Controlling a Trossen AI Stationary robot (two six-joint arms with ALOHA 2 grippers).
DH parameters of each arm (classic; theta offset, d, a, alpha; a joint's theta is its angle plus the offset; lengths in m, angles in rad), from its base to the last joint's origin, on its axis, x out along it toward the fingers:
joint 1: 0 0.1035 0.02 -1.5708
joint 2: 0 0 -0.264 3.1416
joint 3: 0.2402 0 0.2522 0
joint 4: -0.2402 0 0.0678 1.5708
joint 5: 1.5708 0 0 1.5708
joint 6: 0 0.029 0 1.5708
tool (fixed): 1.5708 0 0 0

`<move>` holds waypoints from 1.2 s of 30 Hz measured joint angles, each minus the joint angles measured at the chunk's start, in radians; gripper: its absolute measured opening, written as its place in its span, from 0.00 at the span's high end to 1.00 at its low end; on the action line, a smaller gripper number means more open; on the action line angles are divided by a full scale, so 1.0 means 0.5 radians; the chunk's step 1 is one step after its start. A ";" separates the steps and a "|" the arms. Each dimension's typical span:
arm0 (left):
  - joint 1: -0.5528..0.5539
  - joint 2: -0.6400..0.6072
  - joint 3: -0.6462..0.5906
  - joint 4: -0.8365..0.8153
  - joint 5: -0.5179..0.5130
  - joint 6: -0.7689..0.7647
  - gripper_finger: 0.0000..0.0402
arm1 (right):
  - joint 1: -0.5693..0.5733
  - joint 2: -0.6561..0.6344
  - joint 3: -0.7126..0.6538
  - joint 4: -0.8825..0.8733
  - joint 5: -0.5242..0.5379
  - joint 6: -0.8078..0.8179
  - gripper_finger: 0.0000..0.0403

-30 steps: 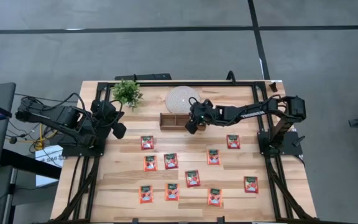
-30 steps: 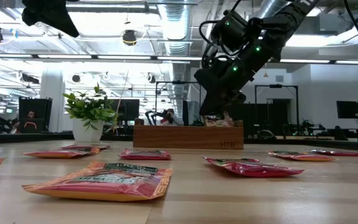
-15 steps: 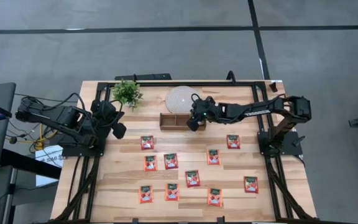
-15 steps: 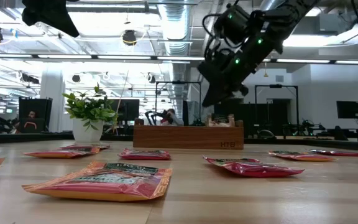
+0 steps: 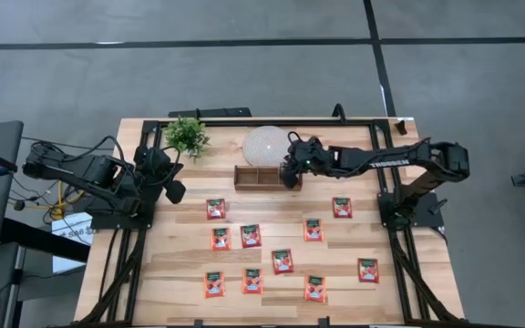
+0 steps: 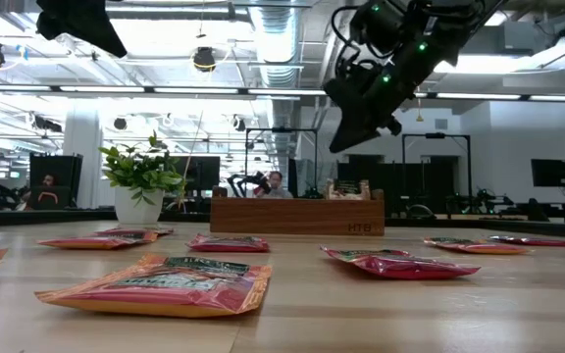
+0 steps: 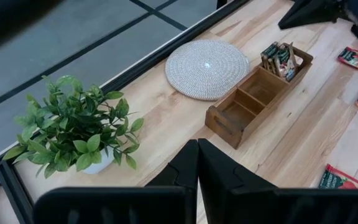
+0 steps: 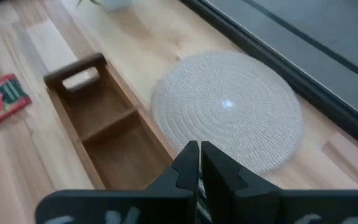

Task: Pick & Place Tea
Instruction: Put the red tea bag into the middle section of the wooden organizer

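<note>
Several red-orange tea sachets [image 5: 283, 261] lie flat on the wooden table, one close to the low camera [image 6: 165, 284]. A few more sachets [image 7: 280, 57] stand on edge in the right end compartment of the brown wooden tray [image 5: 261, 177]. My right gripper [image 5: 290, 179] hangs shut above that end of the tray [image 6: 297, 214], nothing between its fingers [image 8: 199, 152]. My left gripper [image 5: 177, 191] waits shut and raised at the table's left [image 7: 197, 149].
A round white woven disc [image 5: 268, 144] lies just behind the tray, and a small potted plant [image 5: 187, 135] stands at the far left. The tray's left and middle compartments [image 8: 104, 118] show bare wood. Black frame rails [image 5: 272, 121] border the table.
My right gripper has risen from just over the tray's right compartment to well above the tray and drifted a little toward the table's right edge, staying shut. The sachets in the tray stay where they were.
</note>
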State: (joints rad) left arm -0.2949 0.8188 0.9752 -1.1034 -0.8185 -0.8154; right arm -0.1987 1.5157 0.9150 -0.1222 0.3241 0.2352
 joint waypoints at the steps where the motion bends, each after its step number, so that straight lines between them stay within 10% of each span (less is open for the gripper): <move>1: 0.000 0.000 0.000 0.000 0.000 0.000 1.00 | -0.001 -0.020 0.003 0.004 0.000 0.000 0.97; 36: 0.000 0.605 0.001 0.072 0.547 -0.235 1.00 | 0.989 -1.357 -0.014 -1.855 0.160 0.856 0.97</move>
State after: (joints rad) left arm -0.2951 1.1215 0.9756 -1.0676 -0.5449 -0.9329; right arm 0.2959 0.8372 0.9081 -1.0496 0.4039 0.6633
